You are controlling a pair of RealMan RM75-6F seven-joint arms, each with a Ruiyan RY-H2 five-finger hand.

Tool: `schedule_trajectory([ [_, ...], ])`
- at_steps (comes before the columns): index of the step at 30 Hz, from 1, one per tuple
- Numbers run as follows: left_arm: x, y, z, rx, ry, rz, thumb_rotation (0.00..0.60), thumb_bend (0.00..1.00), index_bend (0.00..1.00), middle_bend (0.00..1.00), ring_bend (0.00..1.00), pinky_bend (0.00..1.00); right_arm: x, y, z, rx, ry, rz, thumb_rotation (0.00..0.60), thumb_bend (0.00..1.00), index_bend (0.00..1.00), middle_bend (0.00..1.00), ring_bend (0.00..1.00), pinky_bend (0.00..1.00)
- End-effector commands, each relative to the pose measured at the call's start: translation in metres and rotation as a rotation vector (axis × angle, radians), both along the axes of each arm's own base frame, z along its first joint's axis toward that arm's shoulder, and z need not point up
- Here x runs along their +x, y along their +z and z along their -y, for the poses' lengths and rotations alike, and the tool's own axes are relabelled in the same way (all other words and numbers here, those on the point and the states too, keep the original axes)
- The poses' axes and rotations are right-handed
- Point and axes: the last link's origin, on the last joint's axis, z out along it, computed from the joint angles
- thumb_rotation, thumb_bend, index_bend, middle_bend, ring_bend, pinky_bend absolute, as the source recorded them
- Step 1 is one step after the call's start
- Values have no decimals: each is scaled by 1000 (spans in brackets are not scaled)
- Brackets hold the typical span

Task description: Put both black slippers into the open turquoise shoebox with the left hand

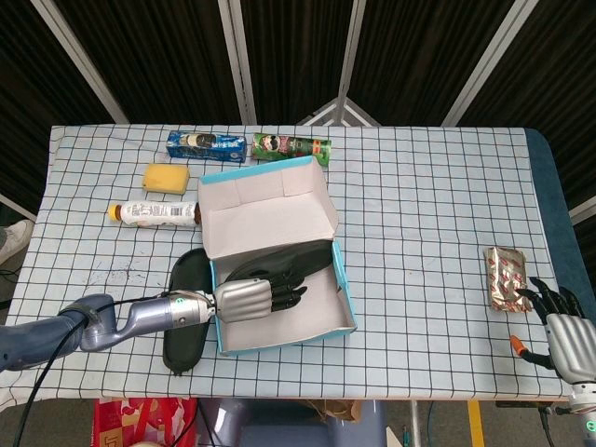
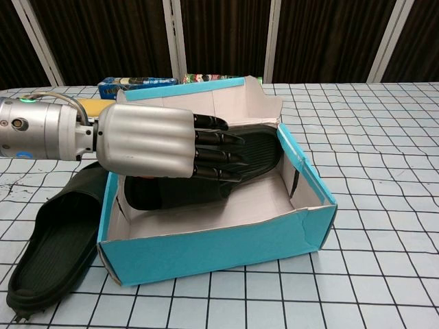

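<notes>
shoebox [image 2: 226, 250]: turquoise, white inside | slippers [image 2: 55, 243]: black | tablecloth [image 1: 428, 223]: white, black grid | sponge [image 1: 167, 177]: yellow

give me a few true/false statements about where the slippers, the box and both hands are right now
1. One black slipper lies inside the turquoise shoebox. True.
2. The second slipper is also in the box. False: it lies on the table beside the box's left wall.
3. The left hand is over the box, fingers stretched out above the slipper inside. True.
4. The right hand is holding the yellow sponge. False: it holds nothing, sitting at the table's right edge, while the sponge lies at the far left.
5. The shoebox lid is closed. False: it stands open at the back.
</notes>
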Motion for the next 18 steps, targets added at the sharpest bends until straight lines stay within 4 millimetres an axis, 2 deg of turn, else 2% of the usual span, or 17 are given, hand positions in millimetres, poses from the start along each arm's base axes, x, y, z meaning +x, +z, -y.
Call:
schedule_trajectory([
  [1,5,8,5,12,4,-1,600,88,6,0,0,137,0,0,0,-2,0,2,600,306,212,102,158,44],
  [5,14,29,13,32,2,51,600,87,6,0,0,137,-1,2,0,-7,-2,6,600,306,212,102,158,44],
  [9,14,70,22,71,64,164,600,87,6,0,0,128,-1,3,-1,-10,0,11,600,306,212,102,158,45],
  [13,-7,110,31,163,148,223,600,111,7,6,0,120,0,5,-3,-13,4,18,600,306,212,102,158,44],
  [15,-22,125,37,221,204,233,600,124,27,53,0,118,1,5,-4,-14,8,22,600,306,212,102,158,44],
  [18,-49,133,47,258,315,267,600,133,57,122,0,122,2,5,-5,-15,13,24,600,306,212,102,158,45],
])
